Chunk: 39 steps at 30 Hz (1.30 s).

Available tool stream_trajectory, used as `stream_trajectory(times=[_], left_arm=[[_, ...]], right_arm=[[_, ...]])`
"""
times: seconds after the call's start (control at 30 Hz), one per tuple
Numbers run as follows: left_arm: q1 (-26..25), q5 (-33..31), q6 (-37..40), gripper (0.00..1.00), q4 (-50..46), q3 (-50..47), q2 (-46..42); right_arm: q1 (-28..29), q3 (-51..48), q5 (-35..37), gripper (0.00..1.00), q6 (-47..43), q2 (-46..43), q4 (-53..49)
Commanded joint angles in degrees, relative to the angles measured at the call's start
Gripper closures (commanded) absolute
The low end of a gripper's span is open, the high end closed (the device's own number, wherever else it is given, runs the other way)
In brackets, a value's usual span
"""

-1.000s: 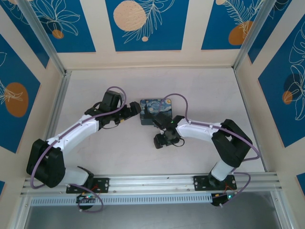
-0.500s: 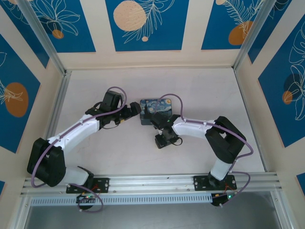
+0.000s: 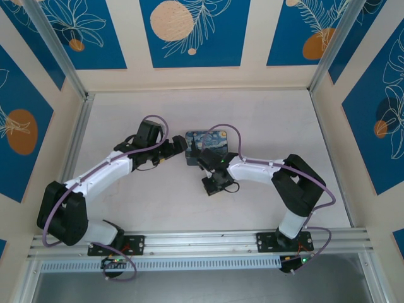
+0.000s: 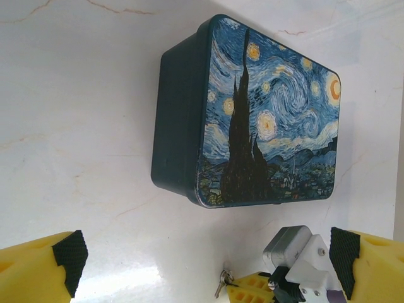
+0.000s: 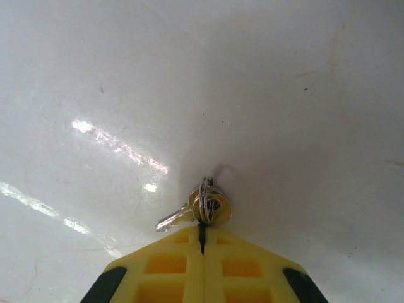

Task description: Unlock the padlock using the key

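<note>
Now, right jaws clenched on key (image 5: 192, 213), left jaws released, tin (image 4: 271, 113) edge ahead

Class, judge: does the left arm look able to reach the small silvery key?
Probably not cleanly: the shut right gripper sits against the small silvery key, crowding out the open left gripper.

The left arm (image 3: 101, 170) and right arm (image 3: 259, 169) share white link shells and bulky black joint housings. A purple cable (image 3: 151, 118) loops along each. Black bases are bolted to a silver slotted rail (image 3: 202, 240) at the near edge, with a small green light (image 3: 303, 259) by the right one. The left end effector (image 4: 207, 255) has yellow fingers (image 4: 25, 271) tipped with black ribbed pads (image 4: 69, 252). The right end effector (image 5: 202, 237) shows yellow fingers with rectangular recesses and black patches
</note>
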Motion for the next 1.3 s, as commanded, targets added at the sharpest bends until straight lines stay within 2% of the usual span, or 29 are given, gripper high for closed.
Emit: stream_trajectory(times=[0.0, 0.47, 0.5, 0.57, 0.63, 0.87, 1.03, 1.27], left_arm=[[-0.66, 0.93, 0.08, 0.0, -0.5, 0.94, -0.13], [-1.16, 4.44, -4.88, 0.0, 3.79, -2.53, -3.07], [-1.17, 4.36, -4.84, 0.0, 3.79, -2.66, -3.2], [-1.29, 4.27, -5.06, 0.0, 3.8, -2.84, -3.29], [-1.28, 4.19, -4.97, 0.0, 3.72, -2.84, -3.28], [-1.36, 3.74, -4.79, 0.0, 3.42, -2.84, -3.52], [-1.36, 3.65, -4.75, 0.0, 3.43, -2.75, -3.27], [-1.35, 3.48, -4.5, 0.0, 3.24, -2.01, -2.87]], right_arm=[[0.2, -1.96, -1.91, 1.0, 1.73, -2.63, -0.62], [-1.39, -8.09, -6.27, 1.0, 9.16, -12.72, 3.53], [-1.37, -8.02, -6.04, 0.92, 8.89, -12.62, 3.7], [-1.49, -7.78, -5.26, 0.64, 7.58, -12.06, 3.99], [-1.69, -7.13, -4.98, 0.54, 5.56, -11.27, 4.27], [-2.08, -5.25, -3.9, 0.44, -8.54, -8.39, 4.11], [-2.99, -3.5, -5.09, 0.4, -11.74, -7.46, 4.39], [-2.46, 1.08, -4.03, 0.43, -13.22, -2.01, 1.77]])
